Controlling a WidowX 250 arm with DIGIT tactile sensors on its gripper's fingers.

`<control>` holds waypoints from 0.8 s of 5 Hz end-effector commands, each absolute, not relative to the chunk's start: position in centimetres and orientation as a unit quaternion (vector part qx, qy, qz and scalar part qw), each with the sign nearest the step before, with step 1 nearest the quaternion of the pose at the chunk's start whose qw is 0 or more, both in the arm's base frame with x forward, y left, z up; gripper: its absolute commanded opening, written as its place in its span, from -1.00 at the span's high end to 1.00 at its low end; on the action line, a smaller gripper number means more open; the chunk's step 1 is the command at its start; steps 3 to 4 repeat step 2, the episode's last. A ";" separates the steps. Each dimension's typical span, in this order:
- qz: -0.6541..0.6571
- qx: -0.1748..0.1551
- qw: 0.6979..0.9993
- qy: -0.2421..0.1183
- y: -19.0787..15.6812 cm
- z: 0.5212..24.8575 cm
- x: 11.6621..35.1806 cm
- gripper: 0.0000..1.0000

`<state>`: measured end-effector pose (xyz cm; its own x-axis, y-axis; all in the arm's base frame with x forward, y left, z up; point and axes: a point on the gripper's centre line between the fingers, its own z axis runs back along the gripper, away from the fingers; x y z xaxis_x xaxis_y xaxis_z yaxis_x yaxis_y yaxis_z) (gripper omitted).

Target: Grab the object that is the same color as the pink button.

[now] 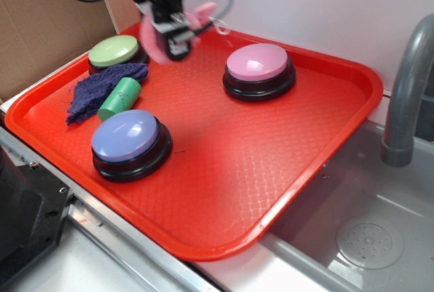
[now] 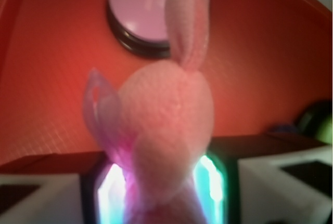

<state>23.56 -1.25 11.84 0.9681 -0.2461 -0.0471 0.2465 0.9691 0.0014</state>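
Pink bunny [image 2: 169, 125]: clamped in my tool [image 1: 175, 33], raised over the red tray's [image 1: 271, 170] far-left area. Pink button [image 1: 258, 63]: to its right, apart. Green button [image 1: 114, 51], purple cloth [image 1: 95, 92], green cylinder [image 1: 121, 97]: close below-left. Lavender-blue button [image 1: 127, 137]: nearer edge. Grey faucet [image 1: 407, 89]: beyond the tray.

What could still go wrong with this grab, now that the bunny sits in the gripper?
1. The gripper pinches only the middle part of the soft bunny; head and ear stick out free, so it might slip out during a fast move.
2. The gripper hangs near the green button and the tray's far rim; a dropped bunny could land on either, or off the tray.
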 end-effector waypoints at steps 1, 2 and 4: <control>-0.019 0.014 1.000 -0.005 3.0 14.4 21.8 1.00; -0.013 0.025 0.999 0.017 2.7 14.8 21.8 0.99; -0.013 0.025 0.999 0.017 2.7 14.8 21.8 0.99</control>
